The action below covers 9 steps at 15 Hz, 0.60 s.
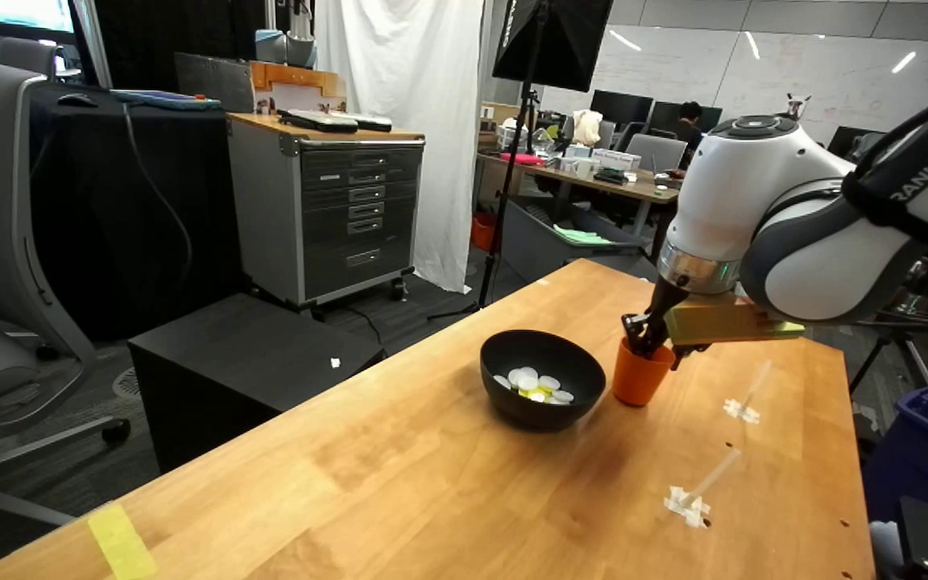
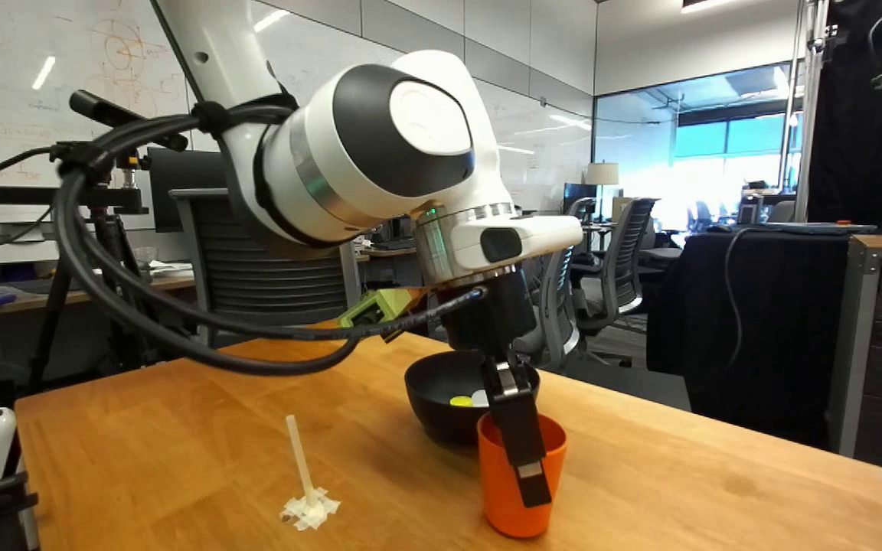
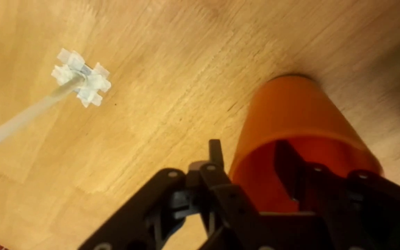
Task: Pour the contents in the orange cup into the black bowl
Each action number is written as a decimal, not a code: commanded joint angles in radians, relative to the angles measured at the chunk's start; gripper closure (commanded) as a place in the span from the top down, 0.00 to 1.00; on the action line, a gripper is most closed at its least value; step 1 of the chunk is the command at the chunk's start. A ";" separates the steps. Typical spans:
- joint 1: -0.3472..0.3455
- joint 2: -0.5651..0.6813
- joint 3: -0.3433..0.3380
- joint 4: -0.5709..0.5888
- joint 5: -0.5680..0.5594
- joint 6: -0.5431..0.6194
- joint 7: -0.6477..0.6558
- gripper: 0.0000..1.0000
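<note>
While my spread gripper [image 3: 250, 151] is straddling its wall, I am seeing the smooth, tapered orange cup [image 1: 639, 380] upright on wood-grain table [image 1: 399, 475], beside round black bowl [image 1: 530, 416] of pale discs [image 1: 547, 383].

In an exterior view the camera looks down across the light-brown wooden tabletop [image 1: 399, 483]; in an exterior view it sits lower, nearer the tapered orange plastic cup [image 2: 501, 490]. The wrist view faces steeply down, close over that cup, which all three share.
</note>
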<state>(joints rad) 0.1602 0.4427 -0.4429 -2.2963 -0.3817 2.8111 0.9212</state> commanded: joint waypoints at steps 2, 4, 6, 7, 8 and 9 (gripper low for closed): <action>0.026 0.012 -0.022 0.010 -0.010 -0.006 0.001 0.84; 0.025 0.001 -0.022 0.000 -0.010 0.002 -0.004 0.99; 0.027 -0.016 -0.023 -0.012 -0.012 0.013 -0.009 1.00; 0.027 -0.025 -0.022 -0.019 -0.013 0.019 -0.012 1.00; 0.026 -0.035 -0.021 -0.025 -0.014 0.022 -0.017 1.00; 0.026 -0.050 -0.018 -0.034 -0.015 0.025 -0.022 1.00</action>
<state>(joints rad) 0.1672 0.4469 -0.4431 -2.2968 -0.3817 2.8181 0.9191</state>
